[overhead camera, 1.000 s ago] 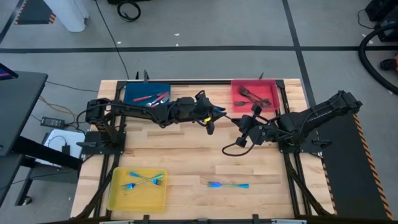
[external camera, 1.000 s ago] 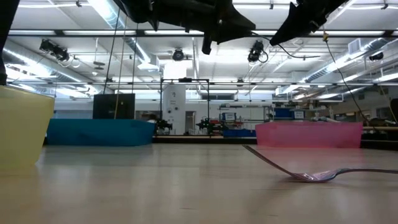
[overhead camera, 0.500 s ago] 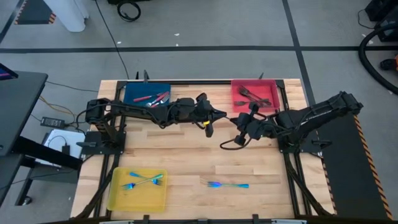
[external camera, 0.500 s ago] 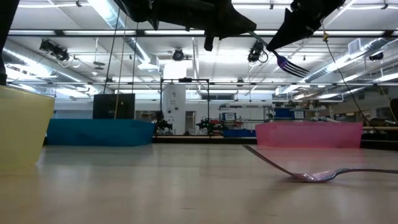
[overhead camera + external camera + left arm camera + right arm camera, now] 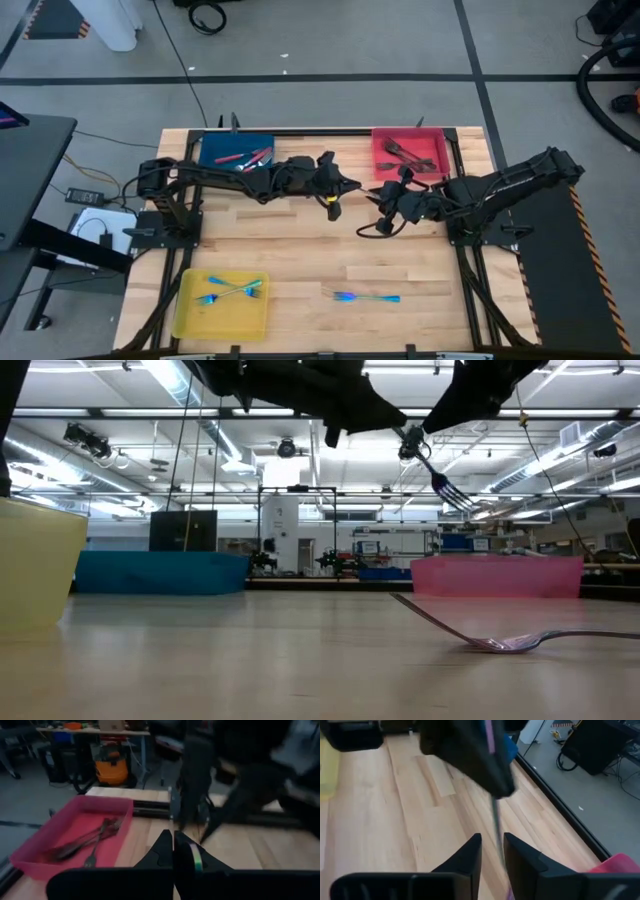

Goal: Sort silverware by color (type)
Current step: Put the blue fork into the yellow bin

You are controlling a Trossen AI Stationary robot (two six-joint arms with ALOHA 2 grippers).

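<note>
Upper middle of high view, above the table: left gripper point(image 5: 351, 184) with fingers pressed together, pinching fork point(image 5: 441, 479) by the handle; tines hanging down-right in low view. Right gripper point(image 5: 386, 196) just beside, fingers point(image 5: 470, 855) spread either side of fork shaft. Blue-cyan utensils point(image 5: 365, 297) lying at lower centre.

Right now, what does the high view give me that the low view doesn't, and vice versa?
High only: tray contents. There are red utensils in the blue tray, dark forks in the red tray, and blue forks in the yellow tray. Low only: the airborne fork, tines angled down, under the arms. Both: all three trays, the fork on the table, and the left gripper facing the right gripper above mid-table.
</note>
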